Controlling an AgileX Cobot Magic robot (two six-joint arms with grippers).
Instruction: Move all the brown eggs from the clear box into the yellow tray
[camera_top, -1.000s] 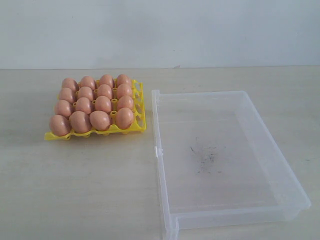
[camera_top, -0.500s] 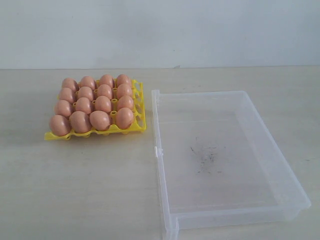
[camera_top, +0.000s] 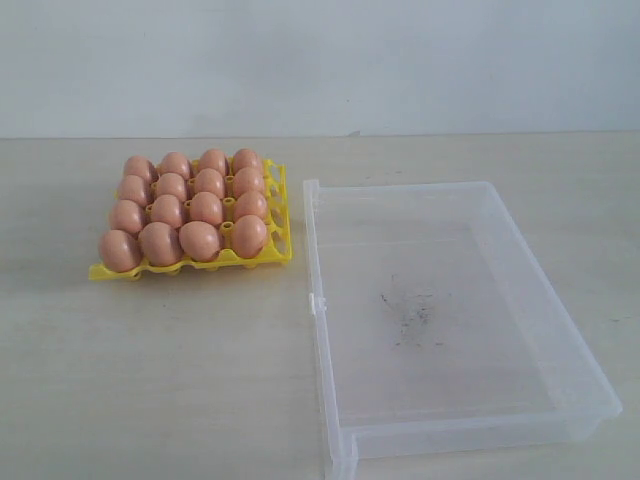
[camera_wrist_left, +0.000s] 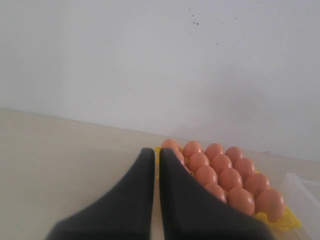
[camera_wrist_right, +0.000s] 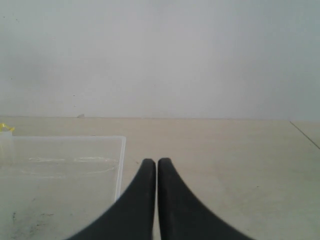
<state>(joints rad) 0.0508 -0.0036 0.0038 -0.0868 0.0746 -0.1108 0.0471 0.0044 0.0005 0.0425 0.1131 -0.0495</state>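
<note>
Eggs (camera_top: 205, 208) fill yellow tray (camera_top: 258, 260) | clear box (camera_top: 480, 340) holds scuffs (camera_top: 412, 315) | left gripper (camera_wrist_left: 156, 151), right gripper (camera_wrist_right: 156, 162) clenched

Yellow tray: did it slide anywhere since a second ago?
No. The tray sits just as far from the box as before.

Brown eggs (camera_top: 190, 205) at upper left smooth and matt, in the yellow tray (camera_top: 262, 258) of hard plastic; clear box (camera_top: 470, 300) at right translucent plastic, floor scuffed dark; table (camera_top: 150, 380) pale, matt; left gripper (camera_wrist_left: 156, 150) and right gripper (camera_wrist_right: 156, 161) matt black.
</note>
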